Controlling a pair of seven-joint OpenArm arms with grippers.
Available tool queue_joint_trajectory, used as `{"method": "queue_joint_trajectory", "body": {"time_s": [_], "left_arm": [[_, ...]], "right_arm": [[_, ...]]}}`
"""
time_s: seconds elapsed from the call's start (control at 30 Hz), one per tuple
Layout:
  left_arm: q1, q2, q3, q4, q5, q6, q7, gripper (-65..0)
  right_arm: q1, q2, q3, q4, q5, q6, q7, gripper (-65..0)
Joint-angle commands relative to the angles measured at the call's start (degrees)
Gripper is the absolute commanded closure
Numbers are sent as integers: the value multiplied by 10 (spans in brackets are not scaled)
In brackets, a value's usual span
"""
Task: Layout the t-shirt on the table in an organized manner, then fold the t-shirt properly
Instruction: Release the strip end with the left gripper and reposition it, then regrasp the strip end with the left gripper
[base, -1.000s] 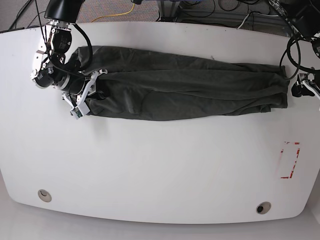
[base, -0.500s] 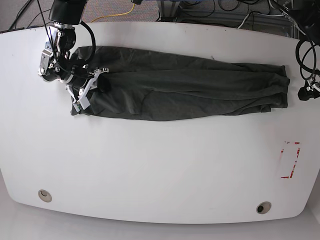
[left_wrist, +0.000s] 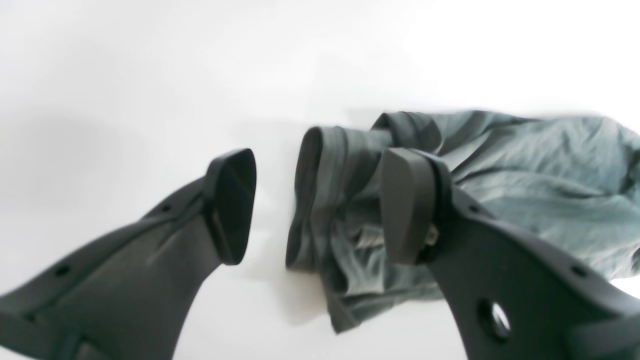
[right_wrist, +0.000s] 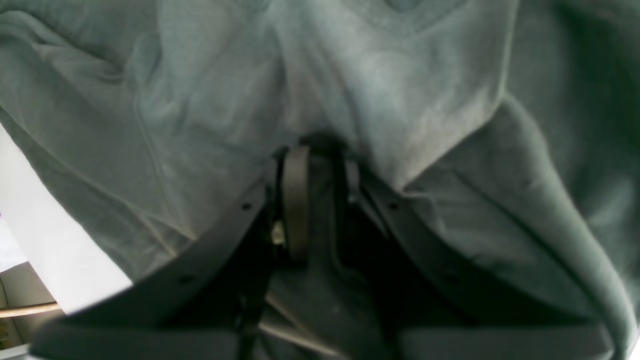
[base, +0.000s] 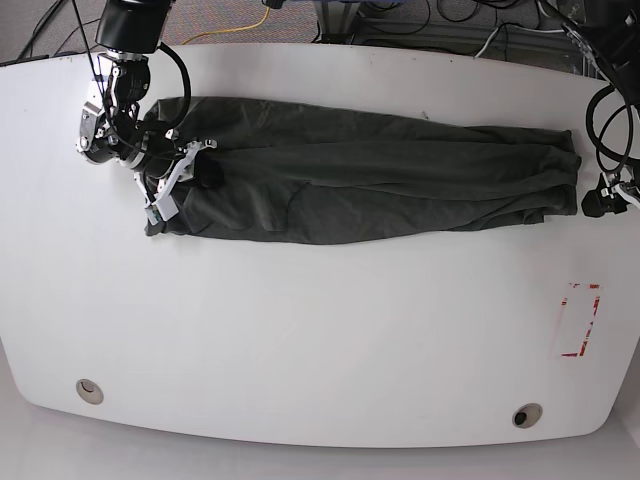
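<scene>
t-shirt (base: 370, 180) end pinched in right end effector (base: 195, 165)

The left gripper (left_wrist: 315, 205) has two thick black fingers (left_wrist: 230, 205) with smooth, flat pads and small round holes along their sides. A small pale screw sits beside one pad. The right gripper (base: 205, 168) is black with white parts behind it. Behind that comes a round silver joint with black cables looping around it.

Charcoal t-shirt (base: 380, 185) bunched lengthwise across table (base: 320, 330)
</scene>
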Motion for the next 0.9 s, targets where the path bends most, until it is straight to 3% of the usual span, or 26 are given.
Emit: {"method": "queue_joint_trajectory", "body": {"time_s": [0.0, 0.3, 0.87], "left_arm": [[-7, -6, 16, 8, -7, -1, -4, -372], [9, -2, 78, 7, -7, -1, -3, -372], [52, -20, 79, 7, -4, -1, -6, -372]], "right_arm": [[-1, 5, 0, 1, -24, -5, -22, -90], [-1, 5, 2, 1, -24, -5, -22, -89], [-1, 5, 4, 2, -24, -5, -22, -89]]}}
